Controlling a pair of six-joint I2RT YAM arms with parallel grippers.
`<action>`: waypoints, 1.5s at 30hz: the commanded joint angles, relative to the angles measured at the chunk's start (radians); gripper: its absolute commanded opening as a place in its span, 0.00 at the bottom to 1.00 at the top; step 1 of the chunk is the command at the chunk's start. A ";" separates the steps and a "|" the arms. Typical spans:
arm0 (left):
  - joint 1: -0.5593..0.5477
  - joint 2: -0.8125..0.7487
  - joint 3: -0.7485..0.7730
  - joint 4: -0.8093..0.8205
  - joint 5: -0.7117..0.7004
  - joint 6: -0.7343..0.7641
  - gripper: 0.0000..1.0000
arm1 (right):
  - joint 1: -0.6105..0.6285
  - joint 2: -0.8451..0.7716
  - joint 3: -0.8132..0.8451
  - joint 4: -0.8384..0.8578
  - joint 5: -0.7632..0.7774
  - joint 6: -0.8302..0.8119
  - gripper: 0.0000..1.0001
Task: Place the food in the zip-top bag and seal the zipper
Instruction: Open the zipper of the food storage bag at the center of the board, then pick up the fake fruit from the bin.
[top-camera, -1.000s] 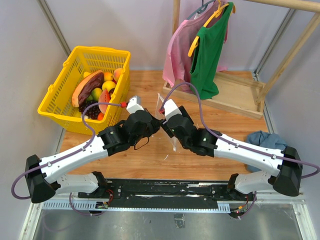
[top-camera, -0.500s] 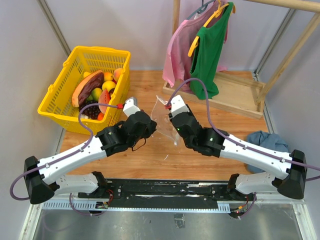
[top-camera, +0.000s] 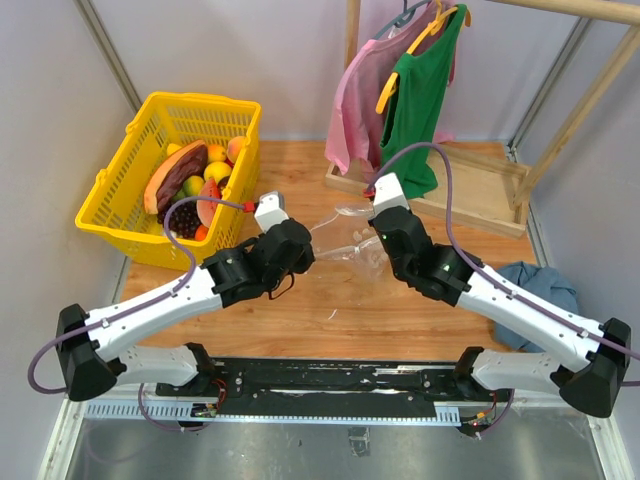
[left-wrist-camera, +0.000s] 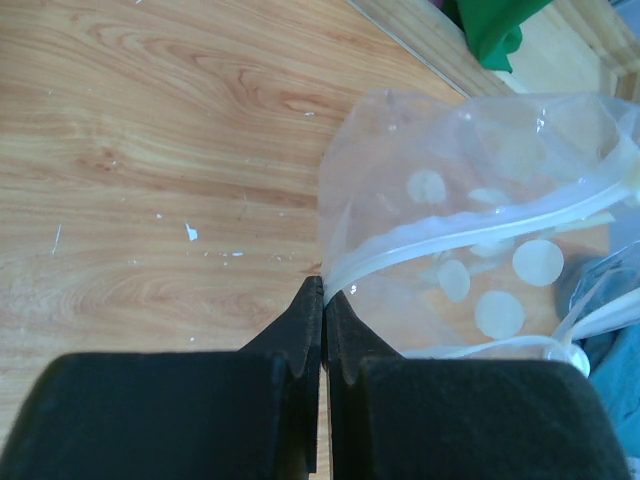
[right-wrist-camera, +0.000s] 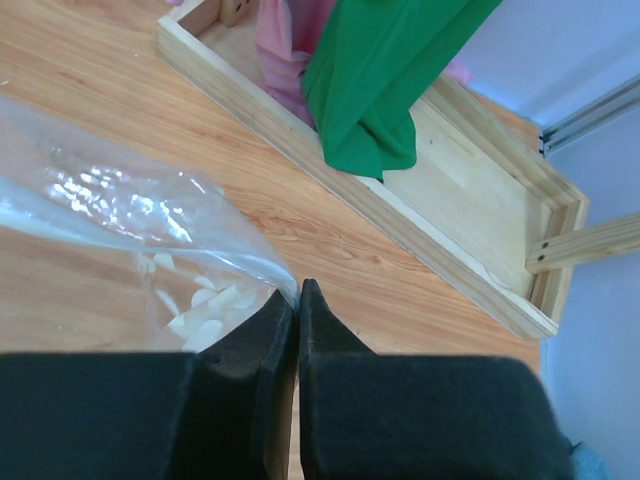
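— Holding the bag in the air, strung between left gripper and right gripper, both pinched shut on it.
— Long axis?
— Left to right, zipper running along it.
— Food?
— Far left in the basket, nearer the left arm.

The zip-top bag hangs pinched between the left pincer and the right pincer above the middle of the table. Behind and to the left, the food sits in a basket. A garment rack stands rear right, with a crumpled cloth at the right edge.
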 joint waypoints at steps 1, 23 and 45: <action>-0.004 0.045 0.013 0.092 0.020 0.125 0.00 | -0.032 -0.012 -0.023 0.018 -0.086 -0.003 0.02; 0.149 -0.010 0.202 0.023 0.218 0.319 0.69 | -0.013 0.064 0.011 0.011 -0.134 0.024 0.01; 0.932 0.145 0.376 -0.147 0.387 0.564 0.99 | -0.003 0.102 0.049 -0.039 -0.094 0.026 0.01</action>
